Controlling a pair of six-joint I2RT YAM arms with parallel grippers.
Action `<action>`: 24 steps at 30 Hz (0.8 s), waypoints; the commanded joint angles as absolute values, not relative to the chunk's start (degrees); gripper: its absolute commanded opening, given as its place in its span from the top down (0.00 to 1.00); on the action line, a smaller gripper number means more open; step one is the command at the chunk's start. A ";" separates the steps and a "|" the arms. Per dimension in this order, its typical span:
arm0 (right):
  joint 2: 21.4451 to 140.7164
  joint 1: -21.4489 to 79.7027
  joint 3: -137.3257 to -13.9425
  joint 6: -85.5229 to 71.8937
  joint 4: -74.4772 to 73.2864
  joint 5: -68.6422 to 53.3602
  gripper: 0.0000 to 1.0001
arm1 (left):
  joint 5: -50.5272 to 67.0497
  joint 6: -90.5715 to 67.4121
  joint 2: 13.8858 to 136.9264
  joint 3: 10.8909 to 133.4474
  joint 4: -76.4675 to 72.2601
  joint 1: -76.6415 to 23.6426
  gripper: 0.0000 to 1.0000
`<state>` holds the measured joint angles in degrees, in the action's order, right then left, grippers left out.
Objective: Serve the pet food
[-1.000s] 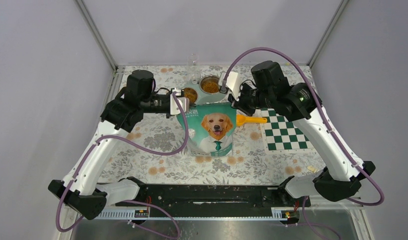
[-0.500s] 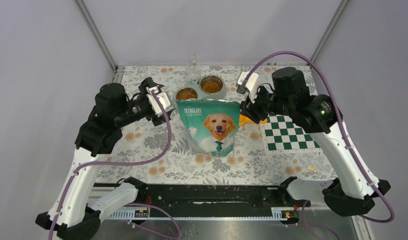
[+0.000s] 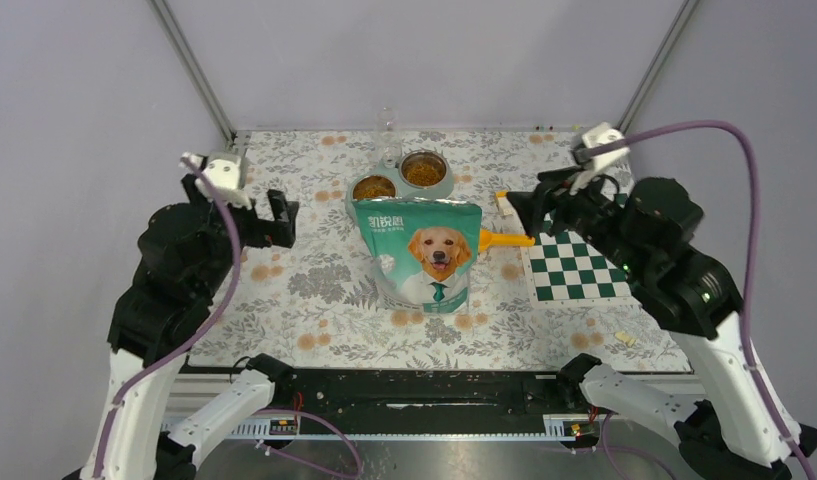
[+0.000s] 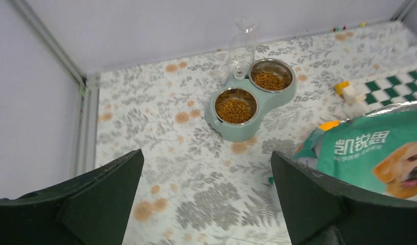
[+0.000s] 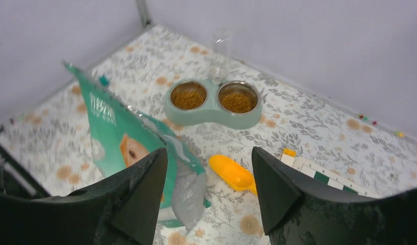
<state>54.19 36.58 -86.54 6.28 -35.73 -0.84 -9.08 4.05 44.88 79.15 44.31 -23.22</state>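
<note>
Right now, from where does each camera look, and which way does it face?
Top external: above, behind the bases, looking down on the table; shows left arm, left gripper, right arm, right gripper.
Left wrist: left arm, facing the twin bowl; own fingers flanking.
Right wrist: right arm, facing bag and scoop; own fingers below.
Shared: all see pet food.

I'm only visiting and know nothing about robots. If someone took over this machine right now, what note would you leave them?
Left gripper: open and empty, hanging over the table to the left of the feeder.
Right gripper: open and empty, to the right of the bag.
Pet food: lies in both bowls of the teal feeder. The bag stands upright in front of it, and the orange scoop lies flat to the bag's right.
Done: both bowls look filled and nothing is held.
Left: probably only parking the arms. I cannot tell whether the bag is sealed.
</note>
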 commanded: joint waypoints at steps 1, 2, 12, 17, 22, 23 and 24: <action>47.67 36.32 -83.74 -8.76 -30.07 15.85 0.31 | -16.49 -18.60 41.11 80.90 53.73 -23.12 0.01; 46.04 36.30 -82.77 -11.11 -30.82 19.48 0.30 | -15.54 -20.38 39.42 79.55 54.87 -23.09 0.01; 28.41 36.37 -74.40 -27.50 -51.92 42.15 0.33 | -14.64 -32.95 26.61 71.44 68.02 -23.12 0.01; 23.34 36.39 -74.03 -29.16 -59.92 44.31 0.21 | -14.82 -36.35 21.03 67.28 70.03 -23.13 0.01; 20.25 36.38 -72.02 -26.71 -62.79 43.51 0.01 | -14.69 -35.54 16.26 63.86 70.37 -23.12 0.01; 19.91 36.39 -71.51 -26.31 -62.90 43.07 0.00 | -14.98 -35.38 15.48 63.43 70.40 -23.15 0.01; 19.53 36.39 -71.05 -26.21 -62.97 42.88 0.01 | -15.02 -35.16 15.01 63.09 70.39 -23.13 0.01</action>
